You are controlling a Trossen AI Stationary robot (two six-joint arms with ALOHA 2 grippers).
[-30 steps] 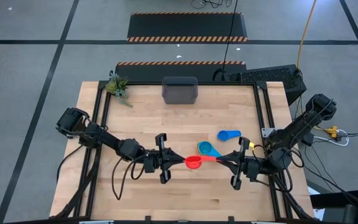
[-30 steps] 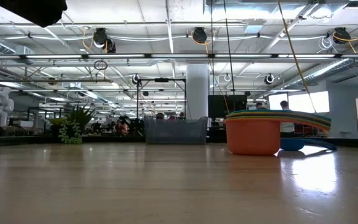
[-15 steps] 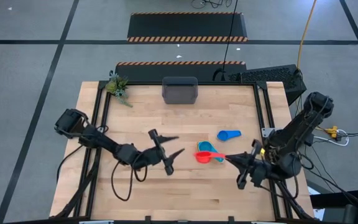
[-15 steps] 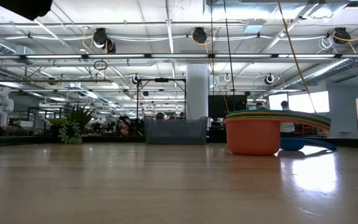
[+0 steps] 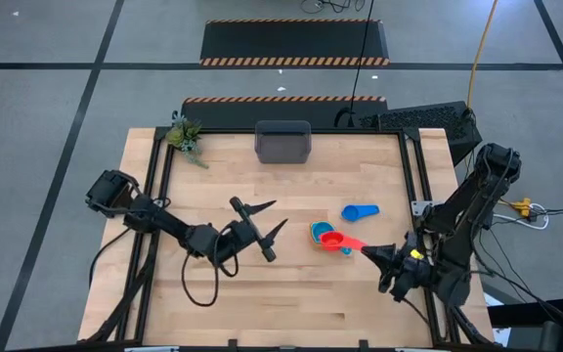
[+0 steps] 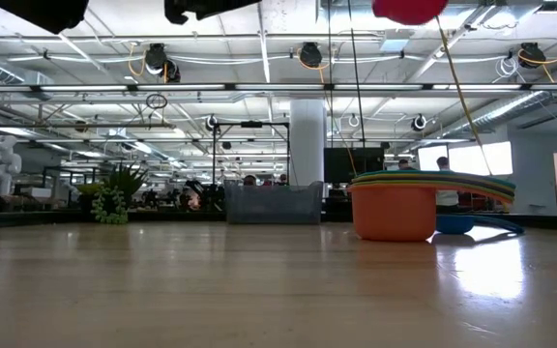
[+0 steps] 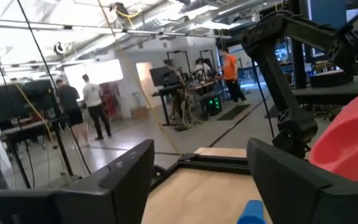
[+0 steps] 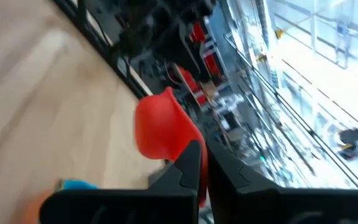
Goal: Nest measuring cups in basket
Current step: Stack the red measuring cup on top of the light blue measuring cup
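My right gripper (image 5: pixel 369 251) is shut on a red measuring cup (image 5: pixel 330 239), which hangs high over a nested stack of cups (image 5: pixel 319 232). In the low view the stack (image 6: pixel 395 208) has orange outermost, and the red cup (image 6: pixel 409 8) shows at the top edge. A blue cup (image 5: pixel 360 211) lies on the table beyond the stack. My left gripper (image 5: pixel 280 213) stands open, left of the red cup, touching nothing. The dark grey basket (image 5: pixel 282 142) stands at the far edge, holding nothing that shows. My right gripper pinches the red cup's flat handle (image 5: pixel 353 244) between its two fingers, near the handle's free end. The fingers come from the table's right and near side, along the handle. The round bowl (image 8: pixel 163 127) sticks out ahead of the fingers, lifted clear of the table and the stack.
A small green plant (image 5: pixel 186 135) sits at the far left corner. Bare wood lies between the stack and the basket. Black frame rails (image 5: pixel 413 176) run along the table's sides. People (image 7: pixel 82 106) stand in the room beyond the table.
My left gripper has opened and let go of the red cup, then drawn away toward the table's far side. My right gripper has carried the cup by its handle toward the table's right, over the nested stack.
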